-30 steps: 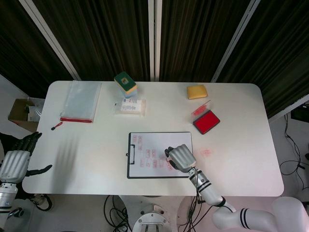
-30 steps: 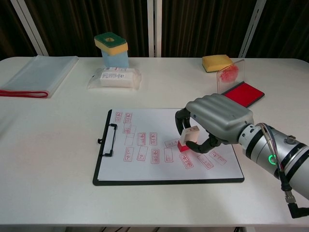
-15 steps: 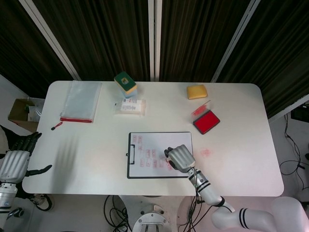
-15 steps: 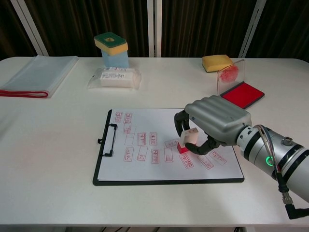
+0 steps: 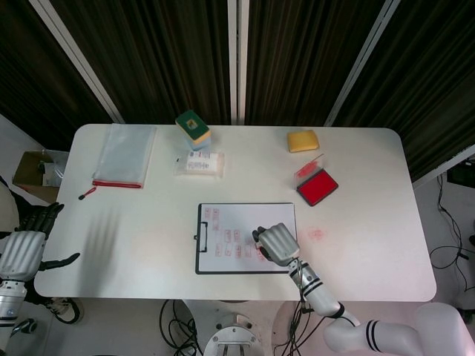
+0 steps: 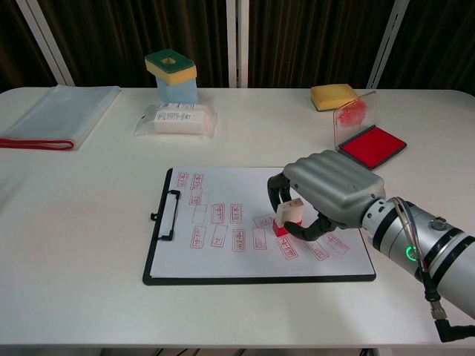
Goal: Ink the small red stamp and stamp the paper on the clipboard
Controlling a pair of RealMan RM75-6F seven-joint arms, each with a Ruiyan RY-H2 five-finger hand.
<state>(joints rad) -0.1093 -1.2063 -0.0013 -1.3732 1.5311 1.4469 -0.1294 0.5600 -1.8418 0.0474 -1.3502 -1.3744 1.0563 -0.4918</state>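
My right hand (image 6: pixel 329 191) grips the small red stamp (image 6: pixel 286 217), whose red base rests on the paper (image 6: pixel 245 222) of the black clipboard (image 6: pixel 159 248). The paper carries several red stamp prints. In the head view the right hand (image 5: pixel 277 242) covers the stamp over the clipboard's right lower part (image 5: pixel 245 239). The open red ink pad (image 6: pixel 373 143) with its raised clear lid lies to the far right, also the ink pad (image 5: pixel 317 185) in the head view. My left hand (image 5: pixel 22 248) hangs off the table's left edge, fingers spread, holding nothing.
A yellow sponge (image 6: pixel 333 96), a green-topped sponge stack (image 6: pixel 172 74), a wrapped white packet (image 6: pixel 177 119) and a clear zip pouch (image 6: pixel 56 115) line the table's back. A red ink smear (image 5: pixel 317 234) marks the table right of the clipboard.
The right hand has stayed in nearly the same spot with the stamp, pressing it onto the paper. The left hand has not moved.
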